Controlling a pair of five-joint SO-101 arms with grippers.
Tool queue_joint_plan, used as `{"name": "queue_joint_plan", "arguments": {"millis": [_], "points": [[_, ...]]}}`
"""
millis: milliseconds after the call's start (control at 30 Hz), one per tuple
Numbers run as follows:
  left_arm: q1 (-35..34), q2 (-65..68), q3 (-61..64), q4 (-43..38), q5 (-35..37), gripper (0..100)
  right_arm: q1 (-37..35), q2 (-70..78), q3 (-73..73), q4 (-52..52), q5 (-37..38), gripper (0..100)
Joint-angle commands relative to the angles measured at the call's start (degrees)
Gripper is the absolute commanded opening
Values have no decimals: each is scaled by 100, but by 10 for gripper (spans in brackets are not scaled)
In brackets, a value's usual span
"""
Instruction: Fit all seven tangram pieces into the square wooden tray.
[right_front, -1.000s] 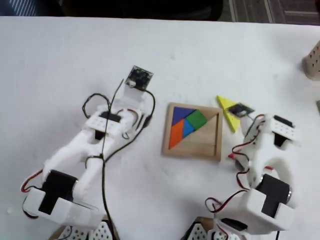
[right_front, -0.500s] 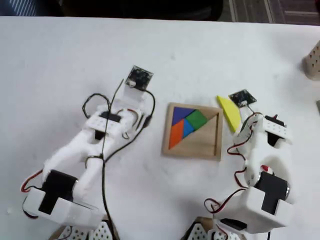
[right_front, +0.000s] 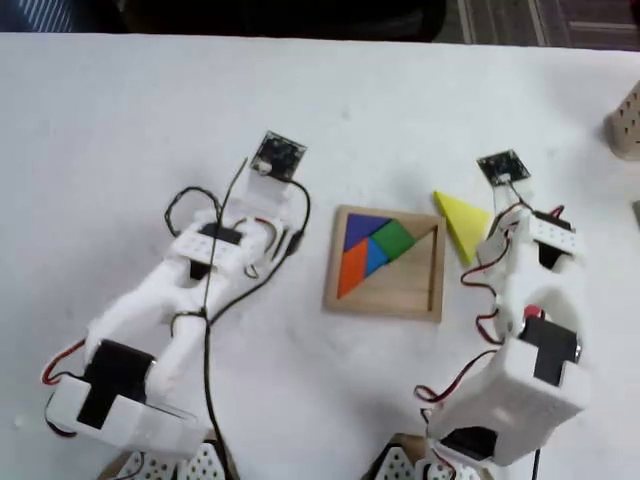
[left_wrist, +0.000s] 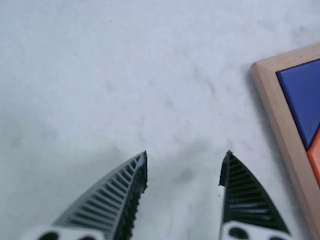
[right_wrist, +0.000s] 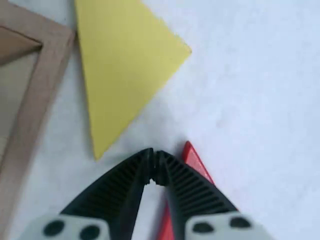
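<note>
— How full is the wooden tray (right_front: 384, 311)?

— About half, I judge. From above, four coloured pieces sit packed into the half nearest the left arm: a purple triangle (right_front: 362, 228), a green piece (right_front: 395, 238), a light blue piece (right_front: 377, 257) and an orange piece (right_front: 351, 270). The other half looks like plain wood with a diagonal line across it. I cannot tell if that is bare floor or a wood-coloured piece.

— And what is left outside?

— A yellow triangle (right_front: 462, 222) lies flat on the table (right_front: 150, 100) just beside the tray's edge nearest the right arm. By my count at least three pieces remain to be placed, and nothing is being carried.

— What do the claws look like?

— The left gripper (left_wrist: 185, 160) stands wide apart over bare table, near the tray's corner by the purple triangle, gripping nothing. The right gripper (right_wrist: 155, 155) has its tips pressed together, with nothing visible between them, just past the yellow triangle on the side away from the tray.

— Do the wrist cameras add anything?

— Yes. The right wrist view shows a red piece (right_wrist: 195, 162) poking out beside the closed tips, farther from the tray than the yellow triangle. In the overhead view the arm covers that spot. The overhead view, though, shows the whole tray and its filling, while each wrist camera catches just a corner of it.
</note>
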Motion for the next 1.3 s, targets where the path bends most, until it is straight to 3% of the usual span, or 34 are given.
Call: {"name": "queue_joint_plan", "arguments": {"millis": [0, 300, 567, 1033, 1267], "points": [[-66, -13, -316, -158, -44, 241, 119, -127, -703, 813, -70, 20], [-66, -13, -316, -158, -44, 241, 382, -1209, -949, 2035, -501, 46], [-66, -13, -316, -158, -44, 241, 576, -1385, -290, 1569, -492, 262], [-66, -13, -316, -158, -44, 241, 673, -1376, 501, 611, -492, 280], [-75, -13, -316, -158, -44, 241, 664, -1376, 642, 602, -492, 348]]}}
